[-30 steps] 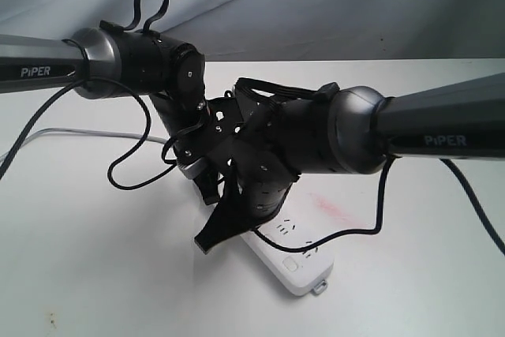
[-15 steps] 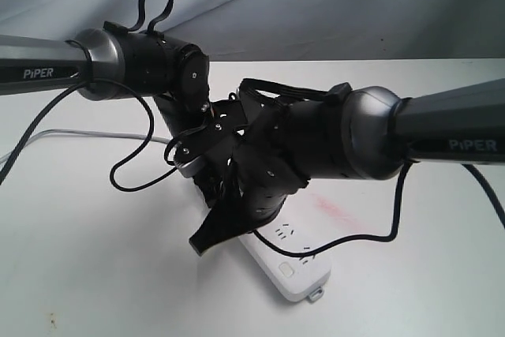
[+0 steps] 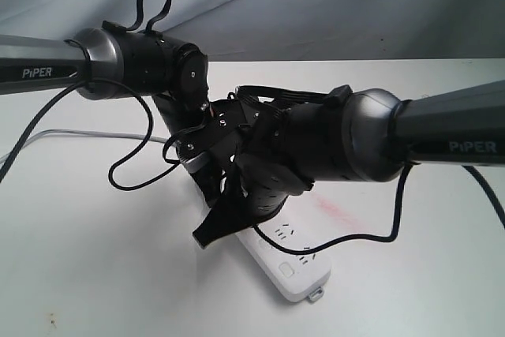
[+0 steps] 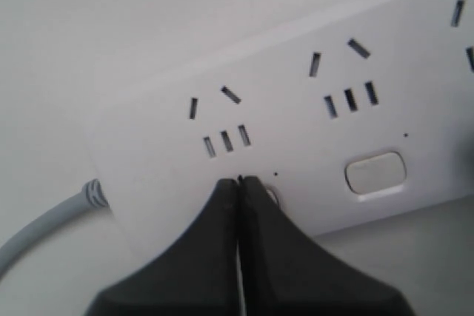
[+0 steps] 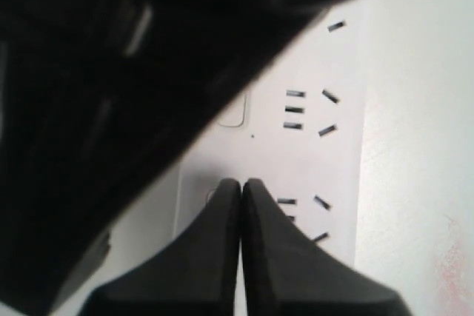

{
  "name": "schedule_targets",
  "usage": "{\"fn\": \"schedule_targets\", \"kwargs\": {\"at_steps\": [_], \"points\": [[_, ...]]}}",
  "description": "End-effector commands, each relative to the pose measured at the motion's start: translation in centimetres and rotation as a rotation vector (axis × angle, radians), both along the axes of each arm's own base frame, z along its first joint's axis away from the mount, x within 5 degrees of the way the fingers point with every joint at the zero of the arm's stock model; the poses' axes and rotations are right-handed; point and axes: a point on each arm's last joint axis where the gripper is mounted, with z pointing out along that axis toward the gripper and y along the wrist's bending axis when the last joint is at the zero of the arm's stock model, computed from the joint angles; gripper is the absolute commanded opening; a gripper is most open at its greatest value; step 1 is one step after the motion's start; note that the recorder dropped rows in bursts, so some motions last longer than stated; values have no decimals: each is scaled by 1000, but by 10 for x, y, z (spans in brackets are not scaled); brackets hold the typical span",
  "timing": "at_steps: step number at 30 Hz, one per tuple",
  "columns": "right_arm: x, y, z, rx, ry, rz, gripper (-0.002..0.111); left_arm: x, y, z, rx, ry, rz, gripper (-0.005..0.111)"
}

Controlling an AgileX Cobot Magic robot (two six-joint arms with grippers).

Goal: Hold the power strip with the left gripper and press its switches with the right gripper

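Lying flat on the white table (image 3: pixel 79 274), the power strip (image 3: pixel 298 262) runs out from under my two arms toward the near side of the exterior view. Only that near stretch shows there, with the small end tab (image 3: pixel 316 295) at its tip and one of the switches (image 3: pixel 289 268) near its left-hand edge. My left claw (image 4: pixel 239 183) has its fingers pressed together with nothing between them. Their joined tips rest on the strip's top face at the cord end, between a socket group (image 4: pixel 222 127) and the switch edge, half covering one switch; the next switch (image 4: pixel 375 172) in the row lies bare beside them. The grey cord (image 4: pixel 44 238) curves away from that rounded end. My right claw (image 5: pixel 241 186) is likewise drawn together on nothing, its tips a little above the strip's face at the switch edge, where a rounded outline is mostly hidden under them. In the exterior view my right arm (image 3: pixel 355 144) crowds in front of my left arm (image 3: pixel 134 65) over the strip's middle. A pink smudge (image 3: pixel 335 209) marks the table just beside the strip.
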Motion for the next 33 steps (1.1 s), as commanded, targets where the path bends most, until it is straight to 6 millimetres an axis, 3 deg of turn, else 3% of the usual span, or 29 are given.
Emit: {"fn": "schedule_targets", "kwargs": {"at_steps": [1, 7, 18, 25, 28, 33], "points": [[3, 6, -7, 33, -8, 9, 0, -10, -1, -12, 26, 72, 0, 0], [2, 5, -31, -22, 42, -5, 0, -9, -1, -12, 34, 66, 9, 0], [-13, 2, -44, -21, 190, -27, 0, -10, 0, -12, 35, 68, 9, 0], [-16, -4, -51, -34, 179, -6, 0, -10, -1, -12, 34, 69, 10, 0], [-12, -2, -38, 6, 131, 8, 0, -10, -1, -12, 34, 69, 10, 0], [-13, -5, 11, 107, 49, 12, 0, -10, -1, -12, 34, 69, 10, 0]]}}
